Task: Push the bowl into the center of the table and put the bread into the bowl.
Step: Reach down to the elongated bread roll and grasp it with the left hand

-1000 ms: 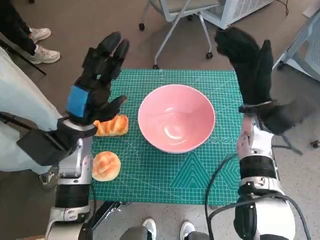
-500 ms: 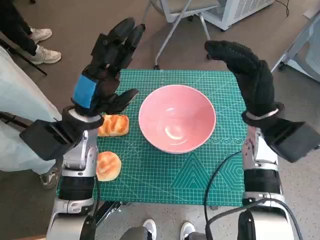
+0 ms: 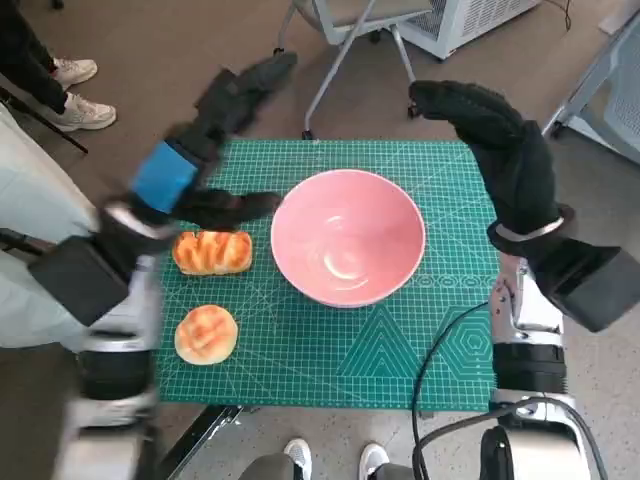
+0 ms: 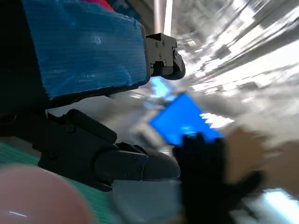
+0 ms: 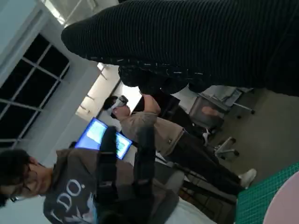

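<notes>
Bowl: we see the pink bowl (image 3: pixel 346 236) upright near the middle of the green cutting mat (image 3: pixel 330 345), a little toward the far side; nothing lies in it.
Bread: the long bread roll (image 3: pixel 211 251) lies on the mat just left of the bowl, apart from its rim; the round bun (image 3: pixel 206 333) sits nearer us, by the mat's left edge.
Left hand: our left hand (image 3: pixel 205 125) hangs above the mat's far left corner, blurred, fingers spread and holding nothing, thumb reaching toward the bowl's left rim without touching it that we can tell.
Right hand: our right hand (image 3: pixel 495 140) is raised over the mat's far right corner, fingers extended and slightly curved, holding nothing, clear of the bowl.
Surface: the mat covers the small table; a black cable (image 3: pixel 432 352) crosses its near right corner.
Room: brown floor all round; a wheeled chair base (image 3: pixel 345 35) beyond the far edge; a person's white shoes (image 3: pixel 72 95) at the far left, another pair of shoes (image 3: pixel 330 458) at the near edge. The right wrist view shows two people (image 5: pixel 154 135) and a blue screen (image 5: pixel 100 135).
Change: against half a second ago, the left forearm has swung lower and leftward, uncovering the long roll; the right hand has hardly moved; bowl and breads keep their places on the mat.
</notes>
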